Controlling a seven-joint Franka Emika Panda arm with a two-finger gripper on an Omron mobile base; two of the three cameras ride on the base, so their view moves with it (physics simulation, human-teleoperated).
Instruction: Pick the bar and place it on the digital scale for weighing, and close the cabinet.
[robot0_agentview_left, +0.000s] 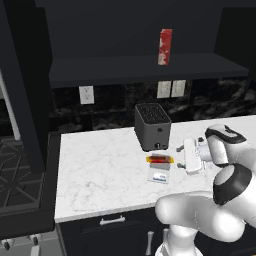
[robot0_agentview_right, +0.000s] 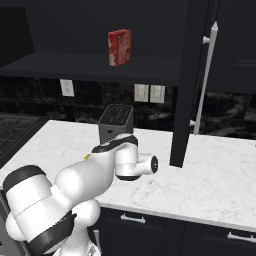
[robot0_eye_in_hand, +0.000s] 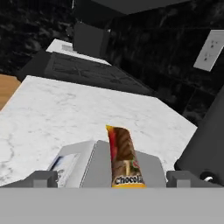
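The bar (robot0_agentview_left: 160, 159) lies flat across the grey plate of the digital scale (robot0_agentview_left: 158, 174), just in front of the toaster. In the hand view the bar (robot0_eye_in_hand: 124, 157) rests on the scale (robot0_eye_in_hand: 94, 164), its wrapper reading "Chocola". My gripper (robot0_agentview_left: 179, 156) hovers just right of the scale, open. Its fingertips (robot0_eye_in_hand: 41, 178) stand wide to either side of the bar's near end without touching it. The cabinet stands open: its left door (robot0_agentview_left: 25, 85) swings out, and the right door (robot0_agentview_right: 182, 80) is seen edge-on with its silver handle (robot0_agentview_right: 205, 75). My arm hides the scale in the right base view.
A black toaster (robot0_agentview_left: 152, 126) stands right behind the scale. A tall red-and-white box (robot0_agentview_left: 165, 46) stands on the cabinet shelf. The stove (robot0_agentview_left: 17, 175) lies left of the white marble counter (robot0_agentview_left: 100, 170). Black drawers (robot0_agentview_right: 135, 220) run below the counter's front edge.
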